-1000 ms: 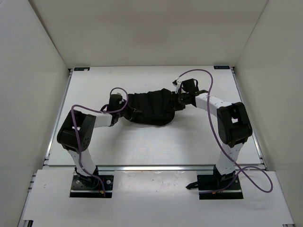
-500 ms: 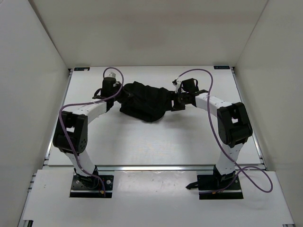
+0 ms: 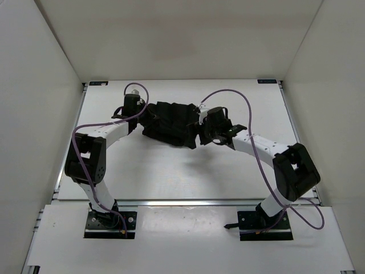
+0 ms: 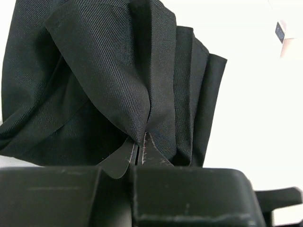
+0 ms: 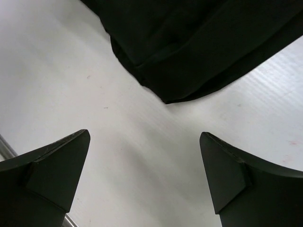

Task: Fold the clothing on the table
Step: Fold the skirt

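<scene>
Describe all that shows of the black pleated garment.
The black pleated fabric garment lies bunched in folds on the far half of the white table. Its weave looks fine and matte. The left gripper pinches a fold at its left end; the open right gripper hovers at its right edge, not touching.

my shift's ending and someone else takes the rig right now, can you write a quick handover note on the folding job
Left gripper: shut, pinching a fold of the skirt.
Right gripper: open, holding nothing, above the table just off the skirt's edge.
Skirt: bunched in a heap at the far middle of the table, between the two grippers.
Done: it looks gathered or partly doubled over, not a neat fold.
Left: lay it flat, finish the fold, let go.
</scene>
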Tool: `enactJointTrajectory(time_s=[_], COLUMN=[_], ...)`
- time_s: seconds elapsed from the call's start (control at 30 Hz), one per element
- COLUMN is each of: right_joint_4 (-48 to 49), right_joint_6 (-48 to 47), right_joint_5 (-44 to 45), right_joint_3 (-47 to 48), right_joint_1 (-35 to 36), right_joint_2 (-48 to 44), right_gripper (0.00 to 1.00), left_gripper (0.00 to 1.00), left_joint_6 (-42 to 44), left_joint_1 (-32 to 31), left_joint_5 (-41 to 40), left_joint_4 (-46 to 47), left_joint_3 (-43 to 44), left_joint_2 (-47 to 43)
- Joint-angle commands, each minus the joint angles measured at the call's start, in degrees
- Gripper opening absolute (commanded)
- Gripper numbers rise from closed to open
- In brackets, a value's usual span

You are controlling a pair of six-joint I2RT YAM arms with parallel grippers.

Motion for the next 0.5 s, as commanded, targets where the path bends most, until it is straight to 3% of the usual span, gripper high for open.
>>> enactJointTrajectory(time_s=[0.0, 0.13, 0.3, 0.47], right_joint_4=[6.23, 9.11, 9.13, 11.66], right_joint_6=[2.49, 4.53, 9.26, 18.74], right_joint_5=[10.01, 16.44, 31.55, 33.06], right_joint_3=[-2.07, -1.02, 3.72, 3.47], right_joint_1=[3.62, 7.22, 11.01, 9.34], right_joint_2=[0.7, 5.09, 9.67, 11.78], right_gripper=[0.99, 0.99, 0.99, 0.96], left_gripper=[0.0, 0.0, 0.0, 0.0], left_joint_6=[-1.12, -1.56, -2.0, -2.79], left_joint_1=[0.41, 0.77, 1.56, 1.57], left_joint_5=[-1.55, -0.33, 0.29, 0.81], left_joint_4=[-0.12, -0.2, 0.14, 0.59], left_joint_3=[2.12, 2.47, 2.92, 2.04], left_joint_2=[-0.32, 0.47, 0.65, 0.65])
